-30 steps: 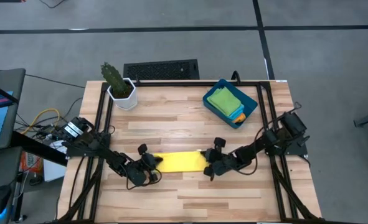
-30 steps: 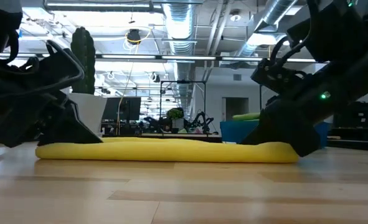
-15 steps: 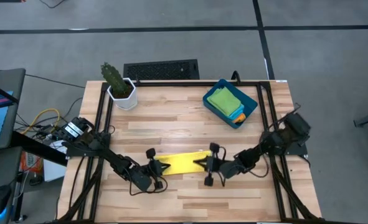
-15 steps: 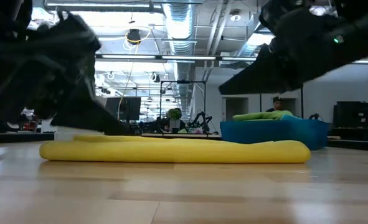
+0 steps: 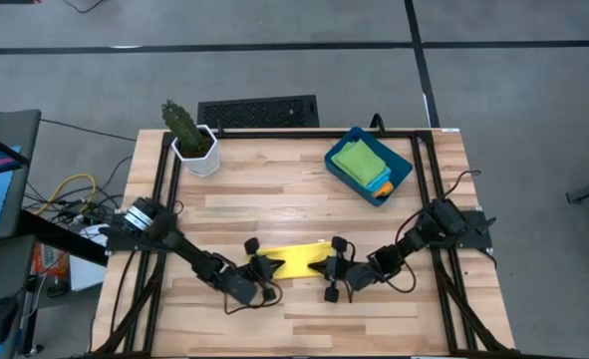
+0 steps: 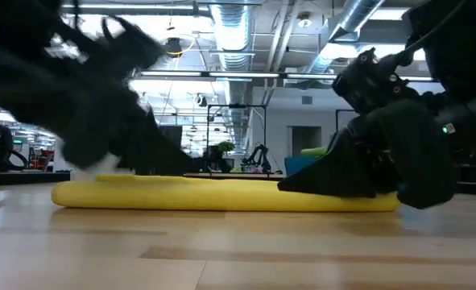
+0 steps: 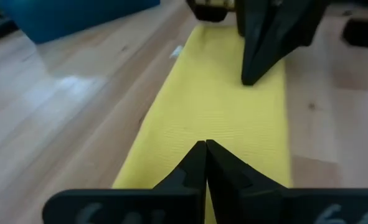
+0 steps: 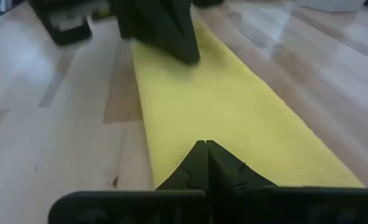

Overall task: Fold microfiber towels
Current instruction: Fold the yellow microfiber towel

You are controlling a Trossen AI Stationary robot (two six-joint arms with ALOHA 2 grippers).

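The yellow microfiber towel (image 5: 294, 261) lies folded into a long narrow strip on the wooden table, near its front edge. My left gripper (image 5: 267, 267) is shut over the strip's left part and my right gripper (image 5: 321, 267) is shut over its right part, so the two point at each other. In the low view the strip (image 6: 221, 195) lies flat between them. A green towel (image 5: 359, 160) lies on top of an orange one (image 5: 383, 183) in the blue bin (image 5: 402, 170) at the far right. My left gripper lays its shut fingertips on the top face of the strip (image 7: 203, 132), in its left part. It comes slanting down from the table's left, along the strip, which lies flat on the table. My right gripper lays its shut fingertips on the strip's top face (image 8: 203, 132), in its right part. It comes slanting down from the table's right, along the strip. In the low view its tip (image 6: 290, 185) meets the flat towel's top.
A cactus in a white pot (image 5: 189, 138) stands at the far left corner. The blue bin sits at the far right. Bare wood lies between the strip and the table's far edge.
Both grippers, shut throughout, have risen off the ends of the strip, moved toward each other and come down onto its top, farther in. My right gripper has tipped nearer to level. The yellow strip has stayed where it was.
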